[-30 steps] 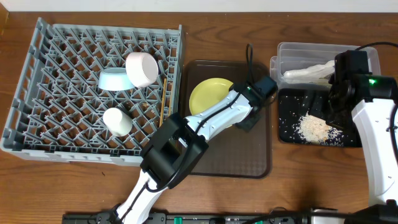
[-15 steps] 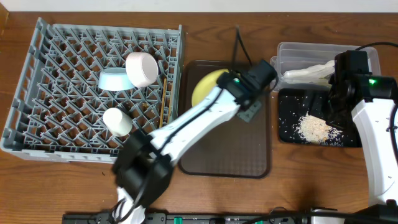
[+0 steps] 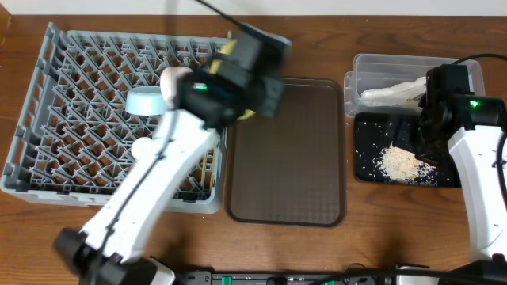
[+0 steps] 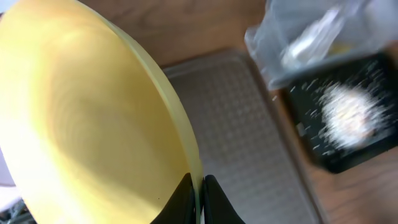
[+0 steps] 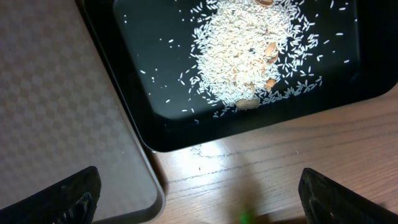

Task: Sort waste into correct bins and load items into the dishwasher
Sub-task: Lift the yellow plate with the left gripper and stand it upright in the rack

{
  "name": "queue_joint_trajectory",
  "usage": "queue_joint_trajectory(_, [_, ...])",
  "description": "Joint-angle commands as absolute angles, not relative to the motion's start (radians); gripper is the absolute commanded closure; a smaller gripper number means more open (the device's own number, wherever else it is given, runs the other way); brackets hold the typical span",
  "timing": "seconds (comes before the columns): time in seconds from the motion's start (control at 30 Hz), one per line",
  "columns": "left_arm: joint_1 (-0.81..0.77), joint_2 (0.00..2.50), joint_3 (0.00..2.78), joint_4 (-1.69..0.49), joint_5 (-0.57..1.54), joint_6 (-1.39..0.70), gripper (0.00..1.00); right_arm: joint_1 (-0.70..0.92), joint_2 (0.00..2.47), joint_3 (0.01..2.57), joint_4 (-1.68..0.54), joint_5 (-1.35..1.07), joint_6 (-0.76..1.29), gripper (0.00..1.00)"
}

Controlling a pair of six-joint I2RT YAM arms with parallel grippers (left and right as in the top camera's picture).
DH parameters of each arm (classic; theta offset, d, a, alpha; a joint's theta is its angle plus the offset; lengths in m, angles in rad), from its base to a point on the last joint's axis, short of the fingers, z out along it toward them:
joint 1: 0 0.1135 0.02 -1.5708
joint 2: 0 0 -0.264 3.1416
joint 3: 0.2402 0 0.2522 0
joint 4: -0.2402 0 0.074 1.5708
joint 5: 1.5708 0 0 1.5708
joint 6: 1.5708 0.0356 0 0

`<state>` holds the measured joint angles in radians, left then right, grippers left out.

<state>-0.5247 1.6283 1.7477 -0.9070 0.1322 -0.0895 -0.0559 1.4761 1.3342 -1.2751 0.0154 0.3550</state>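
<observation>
Pinching yellow plate point(image 4: 81, 124) at rim only in left tool point(image 4: 199, 199), with right tool point(image 5: 202, 198) wide; could slip out or strike white bowl point(image 3: 170, 81) above dish rack point(image 3: 79, 134).

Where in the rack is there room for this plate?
For the plate, the rack's left half is bare, left of the blue bowl and cup. Crowded around the white bowl and by the chopsticks at the right wall.
</observation>
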Motion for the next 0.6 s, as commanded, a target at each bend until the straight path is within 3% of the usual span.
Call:
queue_joint_trajectory(0.0, [-0.392, 1.592, 1.768, -0.904, 0.397, -0.148, 0.93, -0.059, 1.459, 1.354, -1.276, 0.019, 0.343, 0.01])
queue_joint_trajectory(0.23, [-0.192, 1.615, 1.766, -0.900, 0.755, -0.148, 0.92, -0.059, 1.459, 1.354, -1.276, 0.019, 0.343, 0.01])
queue_joint_trajectory(0.57, [-0.065, 1.691, 1.762, -0.885, 0.939, -0.161, 0.92, -0.059, 1.459, 1.354, -1.276, 0.018, 0.343, 0.01])
